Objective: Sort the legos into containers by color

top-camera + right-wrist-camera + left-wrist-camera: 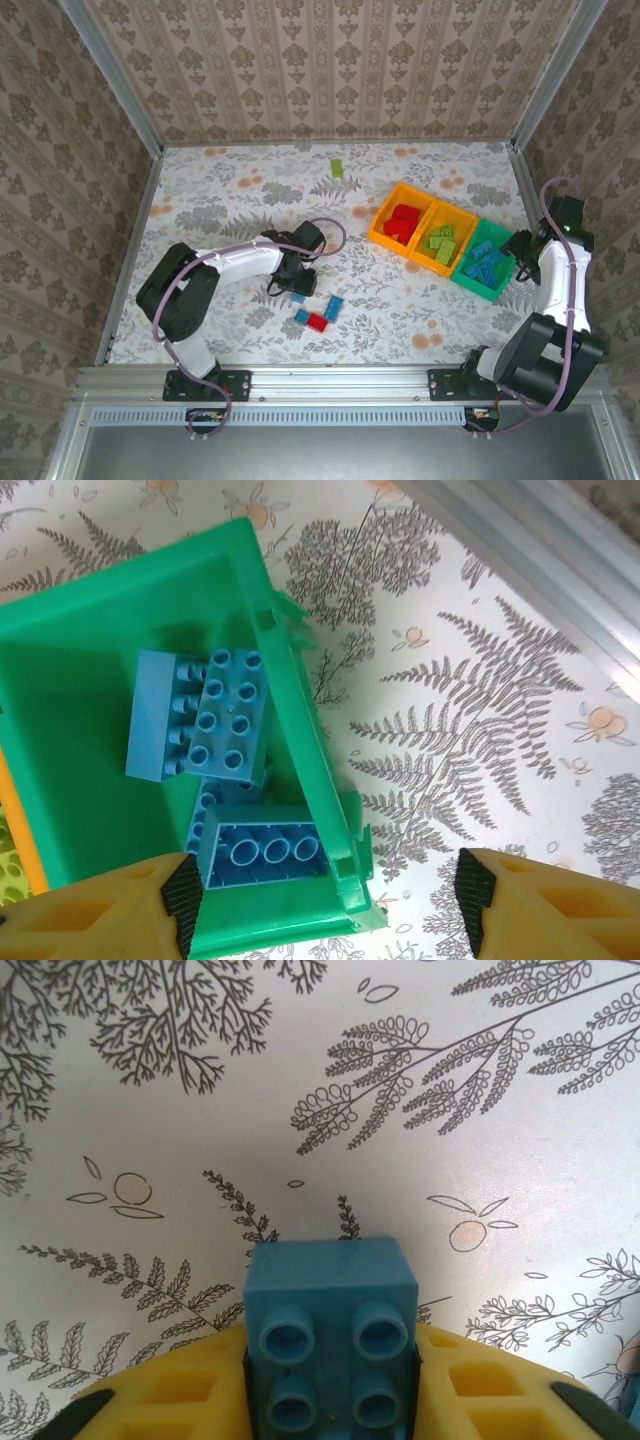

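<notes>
Two pincers work over the bench (230,190). The left pincer (330,1385) is shut narrow on a blue lego (332,1290). Its yellow fingers (180,1395) press the brick's two sides, and the brick sits studs toward the camera, jutting out past the fingertips over the patterned cloth. Whether it touches the cloth cannot be told.

In the top view this pincer is about mid-bench, a little left of centre. Just beside it, toward the near edge, lies a loose group: a red lego (318,322) with two blue legos (334,305) around it. Well apart, close to the far edge, a single green lego (337,168) lies alone.

The right pincer (325,905) stands wide with nothing gripped. It straddles the end wall of the green container (100,610), with one finger over the inside and the other over the cloth outside. Between the fingers, inside the wall, a blue brick (265,850) lies upside down. More blue bricks (230,715) are piled deeper in.

The green container sits near the right edge of the bench. It is joined in a slanting row to two orange containers (384,210) toward the middle. The nearer one holds lime legos (441,243) and the farther one holds red legos (402,222).
</notes>
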Robot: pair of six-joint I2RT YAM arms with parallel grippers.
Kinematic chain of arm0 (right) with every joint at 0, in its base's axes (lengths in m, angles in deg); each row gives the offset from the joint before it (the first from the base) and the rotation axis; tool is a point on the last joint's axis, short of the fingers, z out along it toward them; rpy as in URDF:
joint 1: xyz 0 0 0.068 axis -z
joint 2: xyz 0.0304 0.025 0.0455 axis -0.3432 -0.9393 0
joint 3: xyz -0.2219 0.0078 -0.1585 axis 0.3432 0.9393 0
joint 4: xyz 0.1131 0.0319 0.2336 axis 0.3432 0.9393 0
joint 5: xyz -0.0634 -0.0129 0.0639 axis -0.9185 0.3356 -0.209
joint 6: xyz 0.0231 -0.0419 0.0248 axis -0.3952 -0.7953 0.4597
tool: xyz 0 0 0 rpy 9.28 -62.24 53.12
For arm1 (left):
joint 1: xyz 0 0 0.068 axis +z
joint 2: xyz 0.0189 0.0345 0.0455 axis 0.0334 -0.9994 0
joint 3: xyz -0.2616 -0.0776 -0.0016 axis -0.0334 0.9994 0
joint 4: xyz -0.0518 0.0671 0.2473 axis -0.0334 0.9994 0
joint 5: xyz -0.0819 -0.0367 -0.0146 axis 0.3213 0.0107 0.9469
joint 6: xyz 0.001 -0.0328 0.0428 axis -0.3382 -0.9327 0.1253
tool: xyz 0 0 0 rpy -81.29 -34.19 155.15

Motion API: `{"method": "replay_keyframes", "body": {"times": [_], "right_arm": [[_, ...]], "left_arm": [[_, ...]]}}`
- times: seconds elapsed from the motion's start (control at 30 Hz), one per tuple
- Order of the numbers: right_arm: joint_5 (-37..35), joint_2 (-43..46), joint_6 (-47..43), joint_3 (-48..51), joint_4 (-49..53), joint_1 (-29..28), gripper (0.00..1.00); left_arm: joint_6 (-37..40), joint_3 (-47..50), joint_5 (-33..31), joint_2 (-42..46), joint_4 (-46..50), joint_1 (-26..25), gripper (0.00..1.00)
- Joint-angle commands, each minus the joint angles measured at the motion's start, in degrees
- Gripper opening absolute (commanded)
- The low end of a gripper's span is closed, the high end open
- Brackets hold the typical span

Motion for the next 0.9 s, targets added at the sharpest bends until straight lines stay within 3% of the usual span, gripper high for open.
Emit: {"method": "replay_keyframes", "body": {"times": [0.0,0.17,0.37,0.53,0.67,0.87], "right_arm": [[6.63,-2.16,-0.10,1.47,-3.10,0.01,0.66],[8.20,-4.95,-1.45,2.55,-7.75,0.03,0.53],[9.32,-7.64,-2.98,2.21,-9.42,-0.11,0.32],[8.05,-9.62,-5.32,2.38,-9.92,-3.51,0.21],[5.36,-9.06,-5.06,1.93,-7.71,-4.51,0.33],[2.46,-1.52,-3.39,2.72,-8.27,-3.75,0.66]], "left_arm": [[0.10,-1.01,2.36,-2.69,-1.85,-0.54,0.29],[0.24,-3.73,1.59,-2.09,-1.76,-0.42,0.22],[0.64,-8.56,1.62,-1.07,-1.63,-0.46,0.21],[1.61,-14.64,2.61,-0.70,-2.15,-0.64,0.21],[1.92,-20.80,3.55,-1.76,-2.46,-0.97,0.21],[3.89,-27.99,5.57,-4.26,-3.44,-2.11,0.21]]}}
